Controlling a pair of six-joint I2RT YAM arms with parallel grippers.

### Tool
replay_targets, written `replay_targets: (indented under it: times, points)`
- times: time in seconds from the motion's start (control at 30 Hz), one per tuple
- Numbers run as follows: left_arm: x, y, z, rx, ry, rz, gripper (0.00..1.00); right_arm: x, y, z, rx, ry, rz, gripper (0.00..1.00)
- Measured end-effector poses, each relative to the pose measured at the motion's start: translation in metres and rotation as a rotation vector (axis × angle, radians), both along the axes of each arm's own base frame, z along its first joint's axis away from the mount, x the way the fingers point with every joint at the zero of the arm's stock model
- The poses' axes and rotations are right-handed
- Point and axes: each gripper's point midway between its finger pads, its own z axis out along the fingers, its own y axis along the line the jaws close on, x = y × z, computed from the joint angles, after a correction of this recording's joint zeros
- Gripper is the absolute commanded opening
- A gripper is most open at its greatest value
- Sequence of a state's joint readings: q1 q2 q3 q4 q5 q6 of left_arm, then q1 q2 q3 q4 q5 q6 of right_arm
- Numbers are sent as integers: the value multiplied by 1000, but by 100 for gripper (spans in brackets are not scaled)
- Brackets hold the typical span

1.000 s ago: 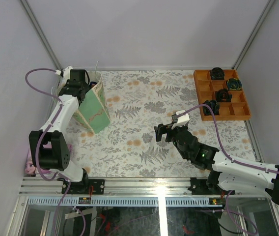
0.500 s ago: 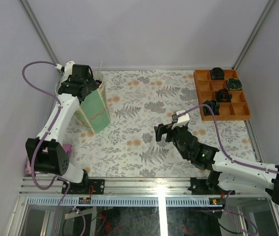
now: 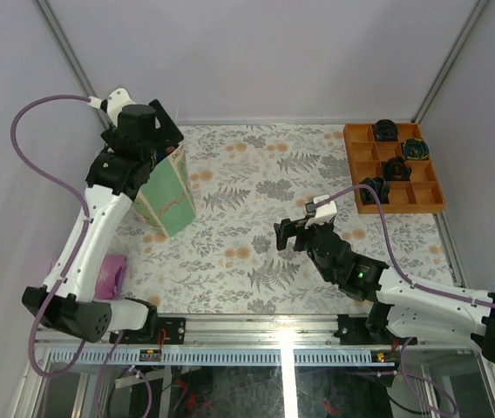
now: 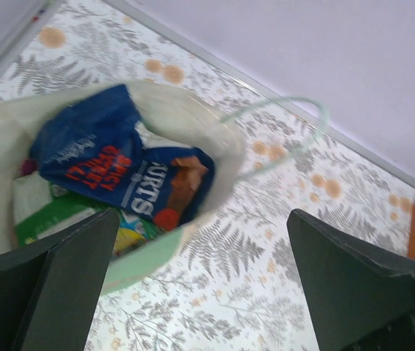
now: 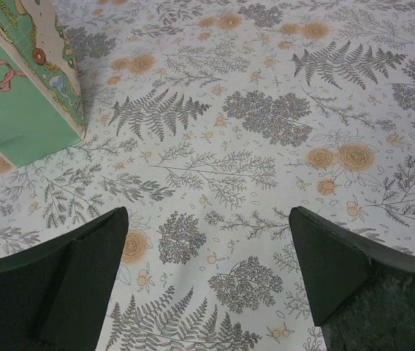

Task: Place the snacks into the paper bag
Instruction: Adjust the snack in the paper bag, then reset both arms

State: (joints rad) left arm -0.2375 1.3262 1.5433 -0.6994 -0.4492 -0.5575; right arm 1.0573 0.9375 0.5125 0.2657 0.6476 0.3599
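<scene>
Snacks (image 4: 61,216) lie inside the paper bag (image 3: 167,196), upper left of the top view; we see the blue BURTS crisp bag (image 4: 120,172) uppermost. The left gripper (image 4: 204,248) above it and the right gripper (image 5: 207,241) have fingers apart, empty.

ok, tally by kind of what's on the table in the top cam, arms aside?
Paper bag: 1
Orange tray: 1
Dark round objects in the tray: 4
Pink item by the left arm's base: 1
Total: 7
</scene>
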Motion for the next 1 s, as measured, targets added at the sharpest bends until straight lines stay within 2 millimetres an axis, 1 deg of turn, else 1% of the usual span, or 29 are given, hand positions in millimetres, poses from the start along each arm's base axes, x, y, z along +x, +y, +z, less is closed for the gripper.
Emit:
replay_targets:
  times: [0.07, 0.13, 0.2, 0.23, 0.3, 0.5, 0.6, 0.63, 0.67, 0.7, 0.77, 0.9, 1.0]
  points:
    - [-6, -16, 6, 3, -18, -35, 100, 0, -1, 0, 0, -1, -6, 99]
    - [-13, -37, 9, 14, -31, -76, 100, 1, -2, 0, 0, -2, -12, 99]
    - [-21, -59, 3, 26, -28, -120, 100, 2, -3, 1, 1, -3, -20, 99]
    - [-25, -66, -1, 30, -22, -137, 100, 2, -3, 1, 1, -3, -23, 99]
    - [-35, -85, -17, 41, -8, -179, 100, 2, -4, 1, 1, -4, -27, 99]
    - [-64, -122, -73, 107, 35, -249, 100, 5, -9, 0, -2, -6, -61, 99]
    - [-79, -140, -102, 149, 41, -289, 100, 7, -11, -4, -14, -2, -85, 99]
    - [-82, -144, -110, 160, 40, -299, 100, 8, -12, -6, -20, -1, -92, 99]
    - [-85, -146, -122, 170, 40, -297, 100, 9, -12, -8, -25, 2, -100, 99]
    - [-87, -148, -125, 174, 41, -304, 100, 9, -13, -11, -33, 6, -109, 99]
    - [-86, -147, -137, 174, 30, -295, 100, 11, -15, -16, -50, 16, -127, 99]
    - [-87, -142, -166, 189, 30, -285, 100, 13, -18, -20, -66, 20, -155, 99]
    - [-87, -141, -180, 199, 25, -290, 100, 14, -20, -21, -70, 19, -166, 99]
